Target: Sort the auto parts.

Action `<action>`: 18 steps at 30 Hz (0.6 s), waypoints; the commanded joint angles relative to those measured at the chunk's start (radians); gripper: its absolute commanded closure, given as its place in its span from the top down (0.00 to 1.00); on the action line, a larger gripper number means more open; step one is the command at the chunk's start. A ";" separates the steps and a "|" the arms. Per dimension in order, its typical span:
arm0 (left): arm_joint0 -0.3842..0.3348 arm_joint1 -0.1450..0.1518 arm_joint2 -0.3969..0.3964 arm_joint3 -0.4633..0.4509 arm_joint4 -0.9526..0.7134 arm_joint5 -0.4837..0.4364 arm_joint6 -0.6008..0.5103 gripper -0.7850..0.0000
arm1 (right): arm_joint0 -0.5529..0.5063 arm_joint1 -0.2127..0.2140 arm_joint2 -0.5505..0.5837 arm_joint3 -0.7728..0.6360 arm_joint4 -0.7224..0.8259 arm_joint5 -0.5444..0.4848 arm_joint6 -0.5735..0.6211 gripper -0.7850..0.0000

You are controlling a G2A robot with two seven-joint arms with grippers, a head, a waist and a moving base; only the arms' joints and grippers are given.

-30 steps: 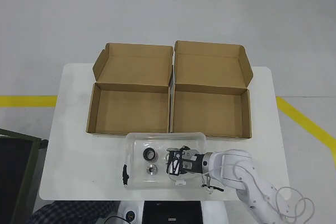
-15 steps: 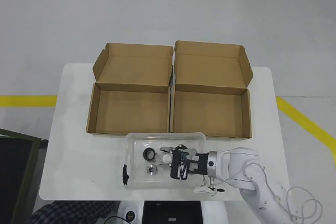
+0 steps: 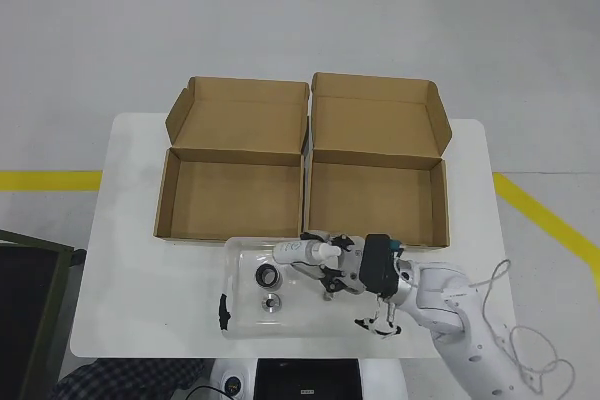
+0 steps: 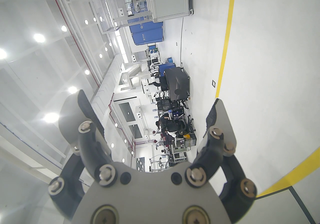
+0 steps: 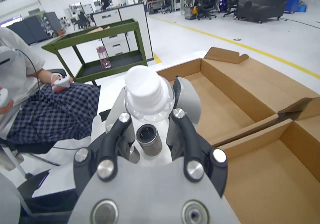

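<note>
My right gripper (image 3: 332, 265) is shut on a small clear bottle with a white cap (image 3: 302, 248), held above the far edge of the clear plastic tray (image 3: 237, 322). In the right wrist view the bottle's white cap (image 5: 143, 88) sticks out between the fingers (image 5: 186, 100). Below it stands a metal cylinder part (image 5: 149, 140). A black ring (image 3: 267, 274) and a metal nut (image 3: 270, 303) lie in the tray. My left gripper (image 4: 150, 102) is open and empty, facing the room.
Two open cardboard boxes, the left box (image 3: 230, 198) and the right box (image 3: 375, 202), sit side by side behind the tray. A small black part (image 3: 221, 310) lies on the white table by the tray's left side. A green cart (image 3: 20, 300) stands left of the table.
The right gripper rose out of the tray with the bottle in it; the bottle now points left over the tray's far edge.
</note>
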 commanded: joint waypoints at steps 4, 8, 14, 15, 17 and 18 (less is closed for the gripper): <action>0.000 0.000 0.000 0.000 0.000 0.000 0.000 1.00 | -0.020 0.002 0.046 0.004 0.043 0.010 -0.087 0.00; 0.000 0.000 0.000 0.000 0.000 0.000 0.000 1.00 | -0.034 0.003 0.073 0.008 0.073 0.024 -0.134 0.00; 0.000 0.000 0.000 0.000 0.000 0.000 0.000 1.00 | -0.049 0.001 0.094 0.015 0.118 0.048 -0.193 0.00; 0.000 0.000 0.000 0.000 0.000 0.000 0.000 1.00 | -0.051 0.001 0.096 0.016 0.124 0.051 -0.202 0.00; 0.000 0.000 0.000 0.000 0.000 0.000 0.000 1.00 | -0.055 0.000 0.100 0.018 0.136 0.052 -0.217 0.00; 0.000 0.000 0.000 0.000 0.000 0.000 0.000 1.00 | -0.057 0.000 0.103 0.019 0.141 0.053 -0.224 0.00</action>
